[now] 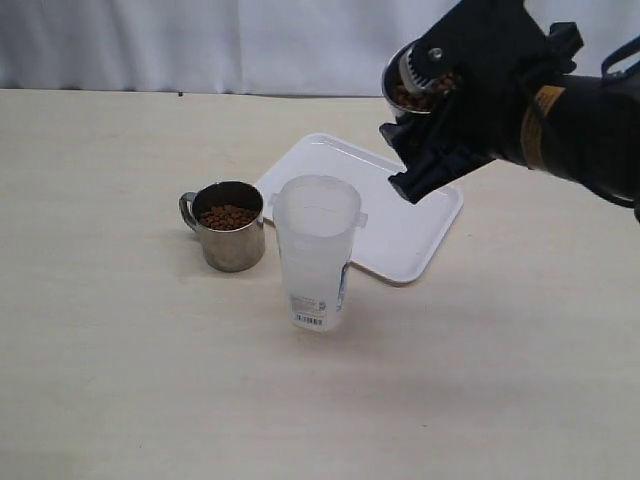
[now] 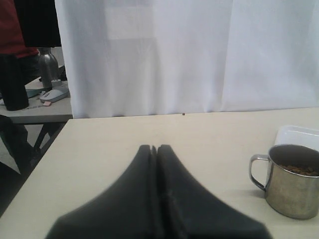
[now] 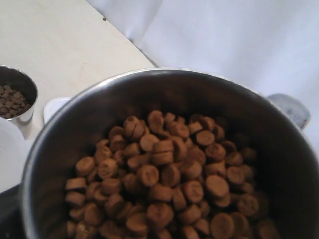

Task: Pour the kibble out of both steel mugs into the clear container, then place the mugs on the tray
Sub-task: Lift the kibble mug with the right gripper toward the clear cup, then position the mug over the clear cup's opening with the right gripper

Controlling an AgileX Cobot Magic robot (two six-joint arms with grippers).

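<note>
My right gripper (image 1: 425, 120) holds one steel mug (image 1: 415, 80) high over the far right of the tray (image 1: 405, 240), tilted, rim toward the camera. In the right wrist view this mug's wall (image 3: 75, 114) fills the frame with its kibble (image 3: 164, 179) heaped inside and hides the jaws. The second steel mug (image 1: 230, 228) stands upright on the table with kibble (image 1: 228, 216) in it, handle to the left. Just right of it stands the clear container (image 1: 316, 250). My left gripper (image 2: 155, 148) is shut on nothing, high over the table, left of the second mug (image 2: 293, 181).
The white tray lies behind the clear container, nothing on it. A white curtain (image 1: 200, 40) closes off the table's far edge. Beyond the table's left side, the left wrist view shows another table (image 2: 35, 107) with a bottle and small items.
</note>
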